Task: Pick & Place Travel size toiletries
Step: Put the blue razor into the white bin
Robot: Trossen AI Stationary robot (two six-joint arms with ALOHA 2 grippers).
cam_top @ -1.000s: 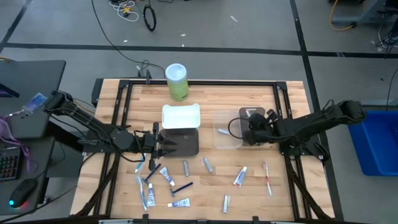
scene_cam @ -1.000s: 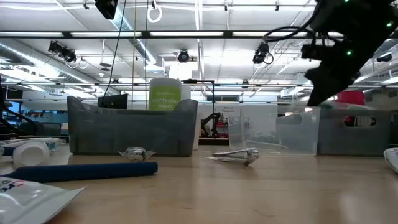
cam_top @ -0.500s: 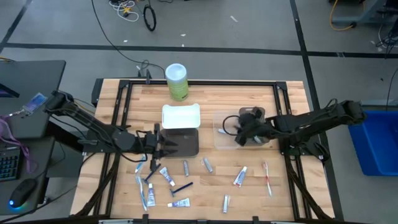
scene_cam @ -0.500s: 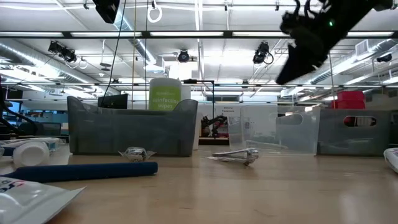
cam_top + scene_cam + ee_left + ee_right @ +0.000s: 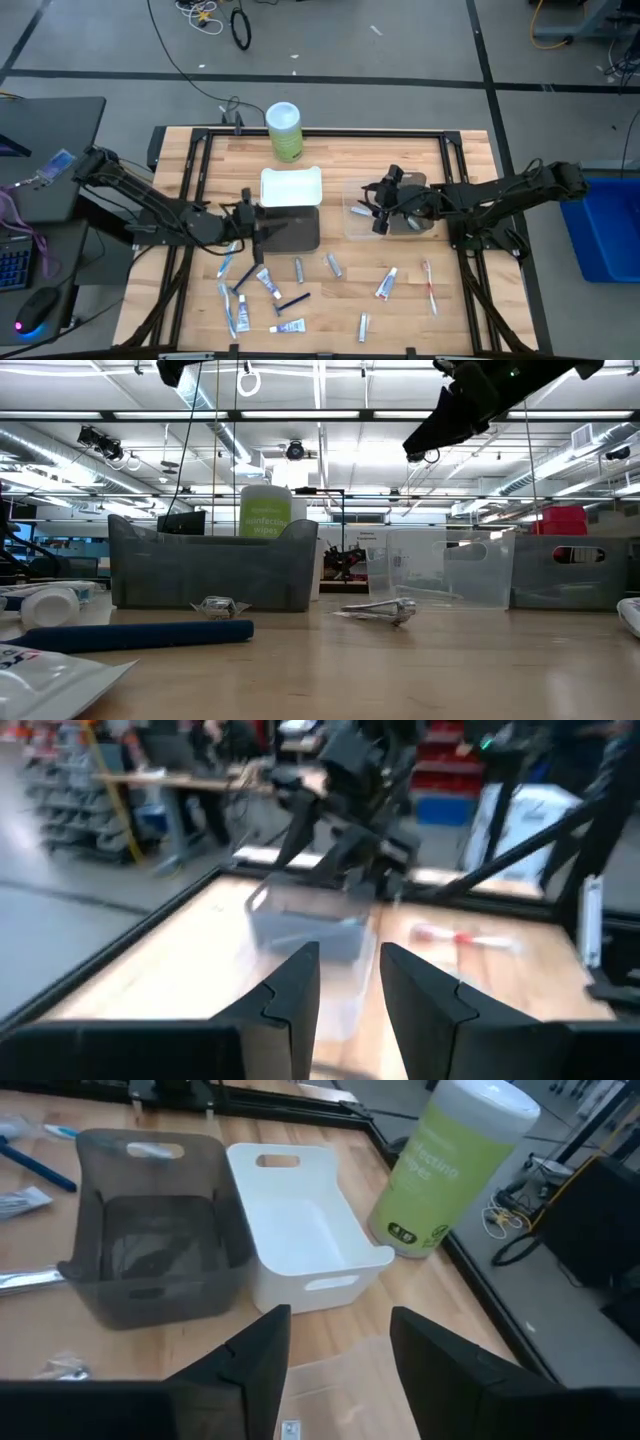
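A: What is hard to make out?

B: In the overhead view, the right tool (image 5: 378, 208) hangs over the clear tray (image 5: 364, 222) at frame centre-right, and the tray's contents are too small to tell. The right wrist view shows its fingers partly open, holding nothing.

A: And the left tool (image 5: 250, 222)?

B: It sits beside the grey tray (image 5: 296, 228), fingers narrowly apart, empty. The toiletries (image 5: 300, 270) lie scattered on the counter (image 5: 340, 160) across the lower middle. The level view cuts off both arms.

four trays (image 5: 291, 187), one canister (image 5: 284, 130)
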